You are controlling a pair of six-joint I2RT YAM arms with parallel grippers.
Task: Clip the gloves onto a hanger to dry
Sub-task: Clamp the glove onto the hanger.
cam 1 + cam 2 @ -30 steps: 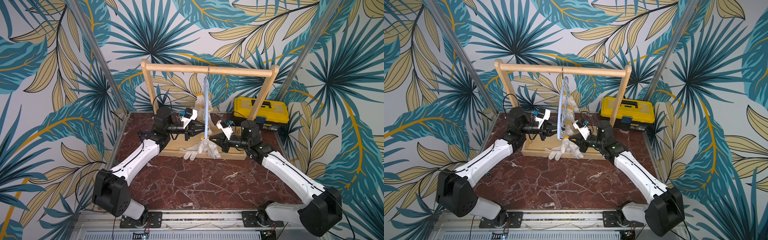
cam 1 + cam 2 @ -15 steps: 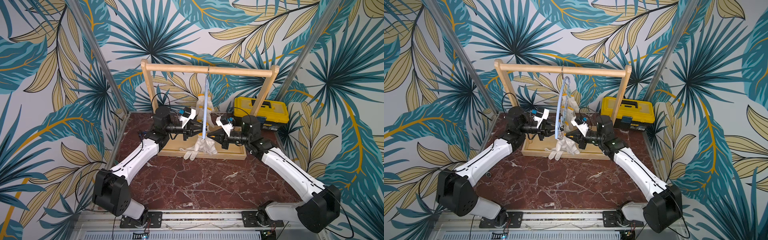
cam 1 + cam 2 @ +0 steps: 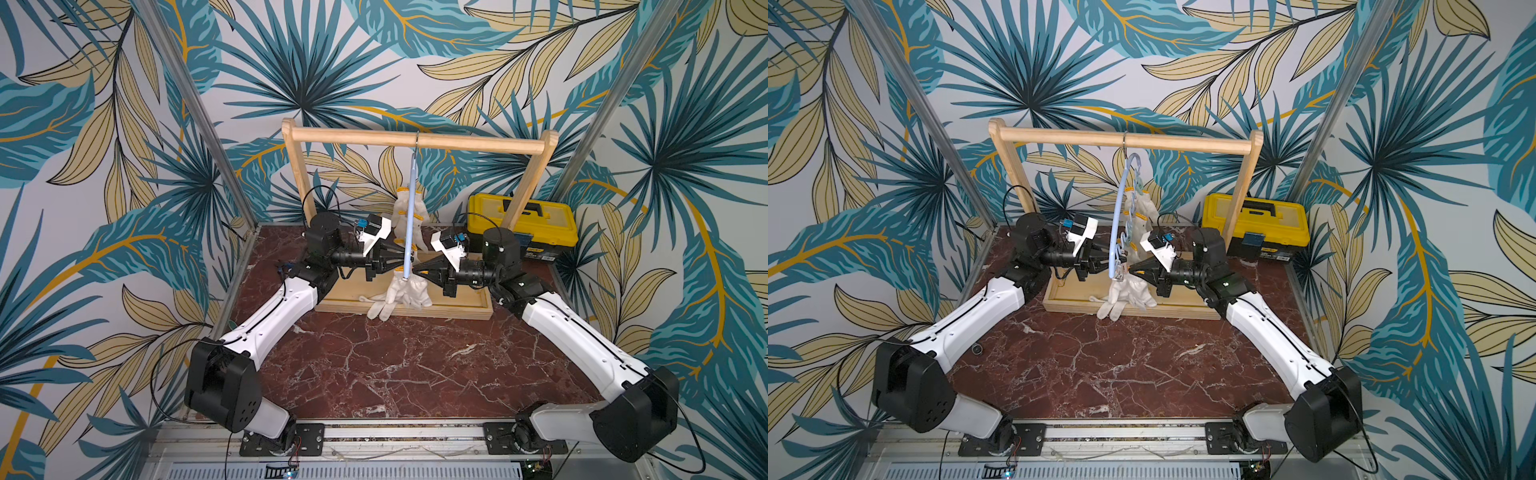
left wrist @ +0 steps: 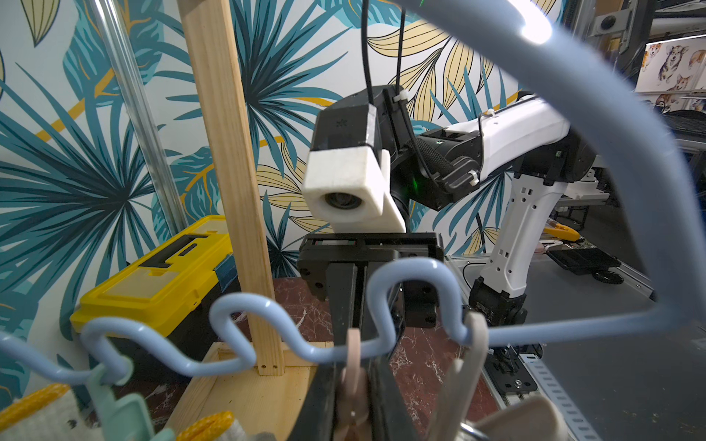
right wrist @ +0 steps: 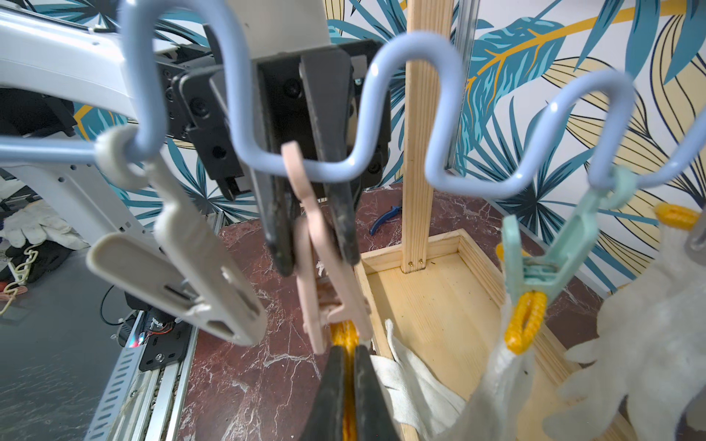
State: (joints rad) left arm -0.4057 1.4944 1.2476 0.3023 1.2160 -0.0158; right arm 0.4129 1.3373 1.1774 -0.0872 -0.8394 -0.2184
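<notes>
The pale-blue hanger (image 3: pixel 410 216) (image 3: pixel 1116 224) hangs from the wooden rail, edge-on between my two arms. My left gripper (image 4: pixel 353 382) (image 3: pixel 400 259) is shut on the upper arms of a pink clip (image 5: pixel 317 267) on the wavy bar (image 4: pixel 237 305). From the opposite side my right gripper (image 5: pixel 345 366) (image 3: pixel 416 266) is shut on a glove's yellow cuff (image 5: pixel 344 332), which sits right at the pink clip's lower tips. That glove (image 3: pixel 405 291) (image 3: pixel 1125 295) droops onto the wooden base. Two more gloves (image 3: pixel 405 212) hang clipped farther back; one of them (image 5: pixel 649 343) hangs beside a green clip (image 5: pixel 535 267).
The wooden rack (image 3: pixel 415 139) stands on a shallow wooden base tray (image 3: pixel 457 307) at the back of the marble table. A yellow toolbox (image 3: pixel 519 220) sits behind its right post. A beige clip (image 5: pixel 179 275) hangs free beside the pink one.
My right gripper has risen and moved in toward the hanger, lifting the glove's cuff up to the pink clip. The left gripper has stayed on the clip.
</notes>
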